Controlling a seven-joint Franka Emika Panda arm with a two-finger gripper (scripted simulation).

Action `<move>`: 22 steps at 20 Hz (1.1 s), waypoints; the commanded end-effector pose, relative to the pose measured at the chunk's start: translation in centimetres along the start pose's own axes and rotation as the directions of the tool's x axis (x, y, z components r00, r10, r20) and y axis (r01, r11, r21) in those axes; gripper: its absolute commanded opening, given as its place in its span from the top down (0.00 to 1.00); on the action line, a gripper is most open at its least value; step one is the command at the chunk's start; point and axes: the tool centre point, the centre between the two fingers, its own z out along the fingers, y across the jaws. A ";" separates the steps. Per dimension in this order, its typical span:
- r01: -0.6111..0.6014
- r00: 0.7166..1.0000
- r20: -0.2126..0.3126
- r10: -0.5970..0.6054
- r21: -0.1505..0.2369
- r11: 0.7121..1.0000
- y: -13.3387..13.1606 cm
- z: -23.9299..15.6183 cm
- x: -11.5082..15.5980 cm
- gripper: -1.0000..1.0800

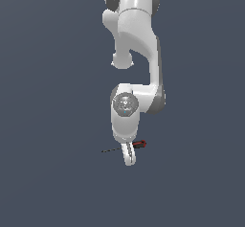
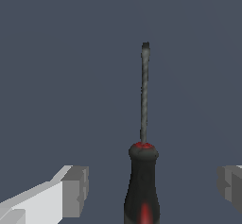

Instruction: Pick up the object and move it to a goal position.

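Note:
The screwdriver (image 1: 139, 144) is tiny, with a red-and-black handle and a thin dark shaft pointing to the exterior view's left. It lies flat on the dark grey floor. My white gripper (image 1: 128, 158) hangs straight down over it, and its finger covers the middle of the tool. In the wrist view the screwdriver (image 2: 142, 185) lies between my two grey pads (image 2: 75, 191), with a clear gap on each side. The gripper (image 2: 153, 190) is open and touches nothing.
The plain dark grey floor (image 1: 52, 183) fills both views. The white arm (image 1: 136, 44) rises above the gripper. No goal marker shows.

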 end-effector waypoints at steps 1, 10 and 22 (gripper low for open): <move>-0.007 1.000 0.000 0.007 0.000 1.000 0.0 0.1 0.0 0.04; -0.005 1.000 0.000 0.005 0.000 1.000 0.1 2.5 0.0 0.04; -0.008 1.000 0.000 0.008 0.000 1.000 0.0 5.1 0.0 1.00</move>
